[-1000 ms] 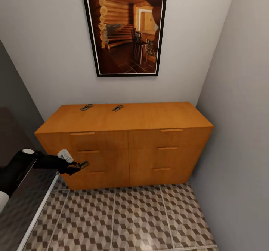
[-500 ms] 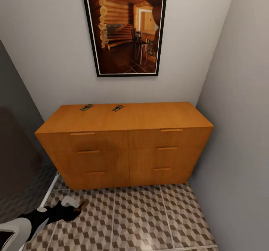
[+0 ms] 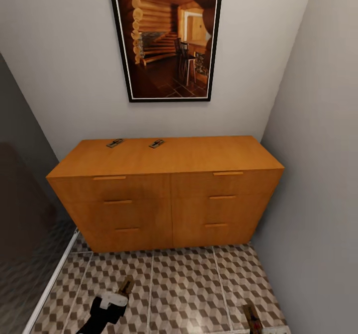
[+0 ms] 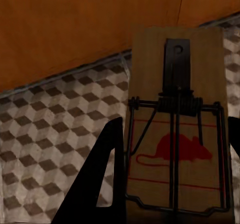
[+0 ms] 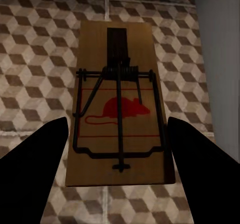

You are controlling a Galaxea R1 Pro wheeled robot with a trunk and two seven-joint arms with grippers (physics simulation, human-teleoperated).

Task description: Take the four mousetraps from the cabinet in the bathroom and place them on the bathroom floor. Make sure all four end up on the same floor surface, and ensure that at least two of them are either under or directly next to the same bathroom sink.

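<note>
While both arms hang low over the bathroom floor (image 3: 189,284), I read the left gripper (image 3: 122,294) as pinching one mousetrap (image 4: 175,129) by its near end: in the left wrist view the dark fingers (image 4: 102,184) sit tight against both long edges of the board, which points toward the foot of the cabinet (image 3: 169,194). The right gripper (image 5: 120,184) holds a second mousetrap, its fingers against both long edges of the board; that one is held above the tiles near the side wall. Two more mousetraps (image 3: 115,143) (image 3: 156,144) sit on the cabinet's tabletop, toward the back and left of centre, apart from each other. I judge these boards light, stiff and thin, so they need little squeeze but can swivel or slip between smooth pads. The safest hold is across the bare wooden edges at the end away from the spring, keeping off the wire bar and coil, which could shift or catch a finger. No sink is in sight.
</note>
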